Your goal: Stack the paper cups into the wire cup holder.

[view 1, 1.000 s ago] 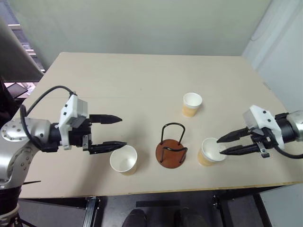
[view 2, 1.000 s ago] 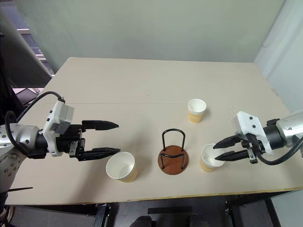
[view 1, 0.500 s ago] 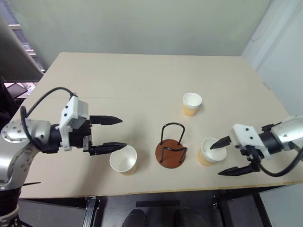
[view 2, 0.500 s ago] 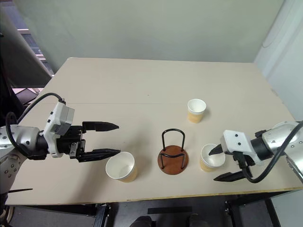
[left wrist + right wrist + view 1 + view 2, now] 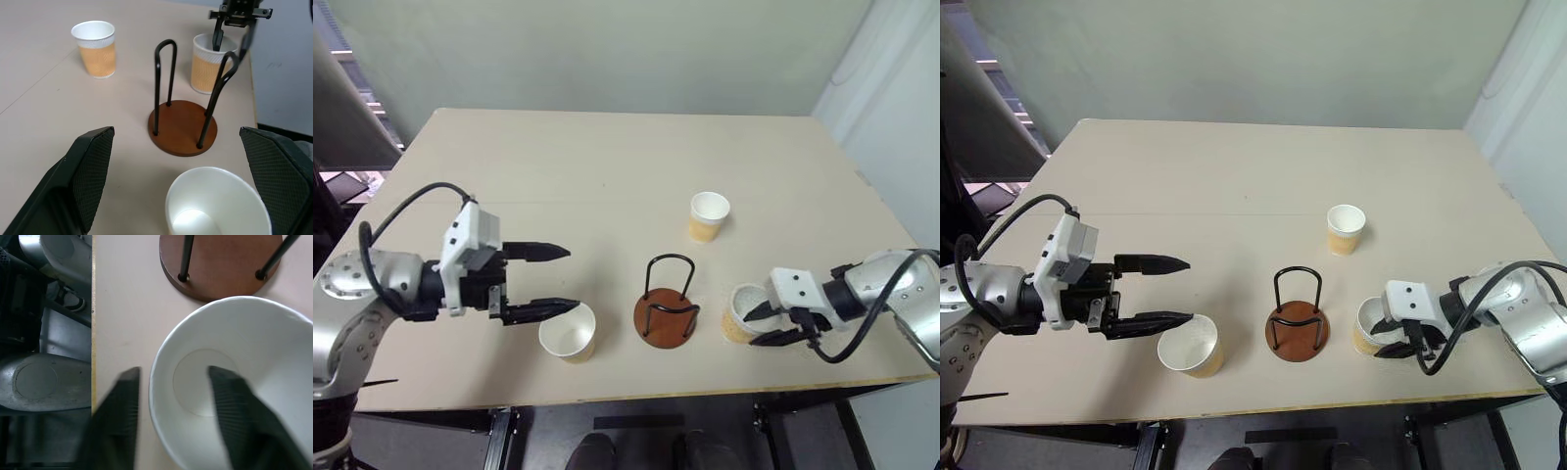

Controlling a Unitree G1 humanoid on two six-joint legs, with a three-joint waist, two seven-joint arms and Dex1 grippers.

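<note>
Head stereo pair high over table [image 5: 607,166], wrist cameras low, sharing wire cup holder [image 5: 183,122]

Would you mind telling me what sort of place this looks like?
Probably a lab or test room: a bare beige table against plain walls, set with only paper cups and a wire cup holder.

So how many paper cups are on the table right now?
3. One cup stands alone behind the wire holder. One sits by the left hand. One is at the right hand, a finger inside its rim.
</note>
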